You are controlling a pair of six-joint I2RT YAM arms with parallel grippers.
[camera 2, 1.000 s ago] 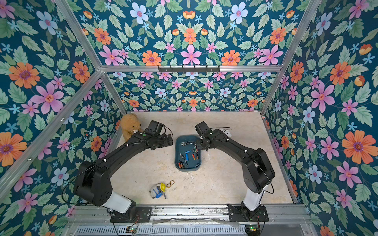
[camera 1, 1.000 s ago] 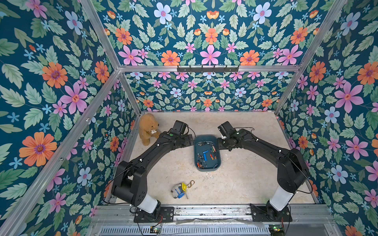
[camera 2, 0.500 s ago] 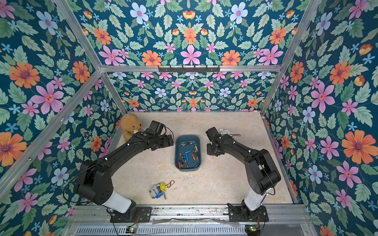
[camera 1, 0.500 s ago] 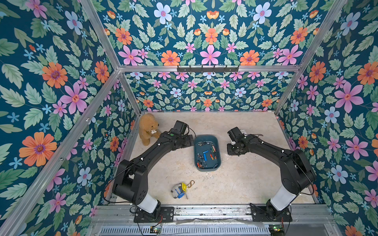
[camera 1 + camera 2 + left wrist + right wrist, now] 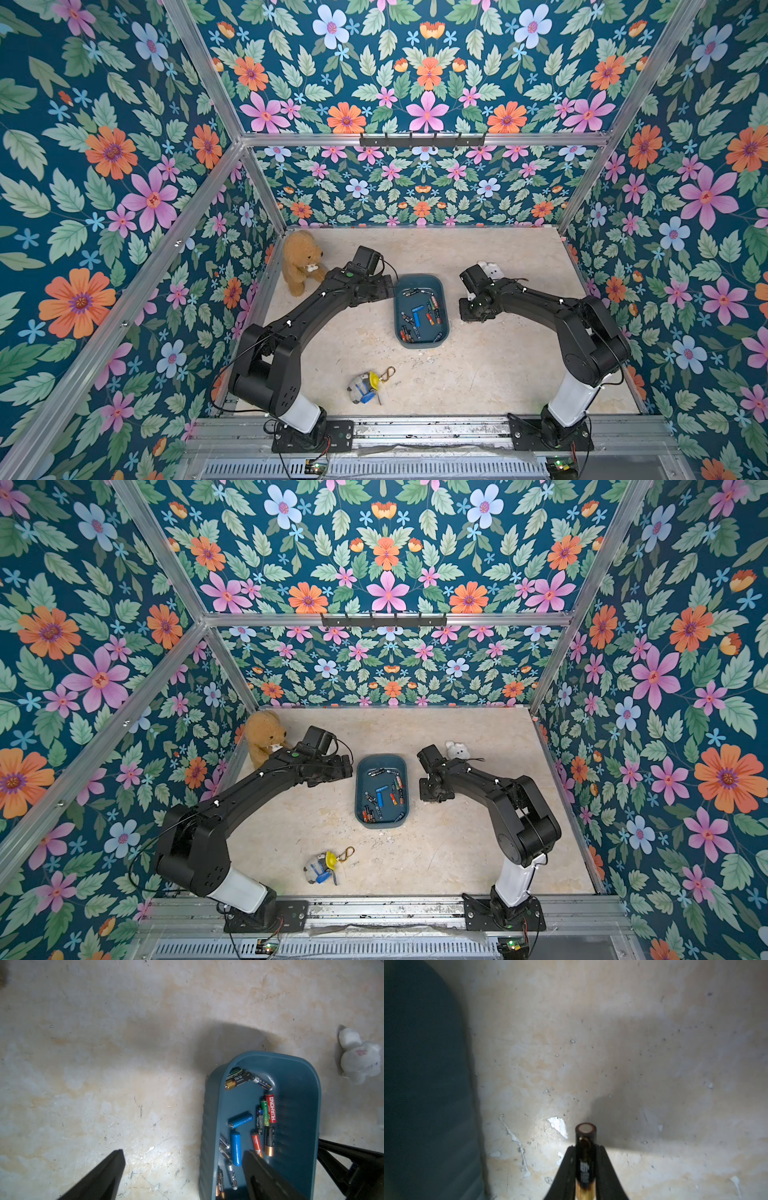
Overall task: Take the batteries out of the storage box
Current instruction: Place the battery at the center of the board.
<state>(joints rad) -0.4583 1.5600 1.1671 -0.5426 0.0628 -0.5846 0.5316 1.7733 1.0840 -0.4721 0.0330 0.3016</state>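
The teal storage box (image 5: 417, 277) (image 5: 381, 756) sits mid-table with several batteries (image 5: 417, 312) (image 5: 381, 789) lying loose inside. My right gripper (image 5: 468, 312) (image 5: 430, 795) points down at bare table just right of the box. It is shut on a black and gold battery (image 5: 585, 1136) held lengthwise between the jaws (image 5: 585, 1148). The box wall (image 5: 425, 1084) shows dark beside it. My left gripper (image 5: 388, 286) (image 5: 184, 1154) is open and straddles the box's left wall (image 5: 207, 1126): one finger over the table, the other above a blue battery (image 5: 236, 1148).
A brown teddy bear (image 5: 300, 262) sits at the back left behind the left arm. A small white plush (image 5: 492, 270) (image 5: 359, 1057) lies behind the right wrist. A keychain toy (image 5: 365, 386) lies near the front edge. Floral walls enclose three sides.
The right gripper has moved off the box, to the right and toward the front, with the battery in it. The left arm has stayed in place, still open.
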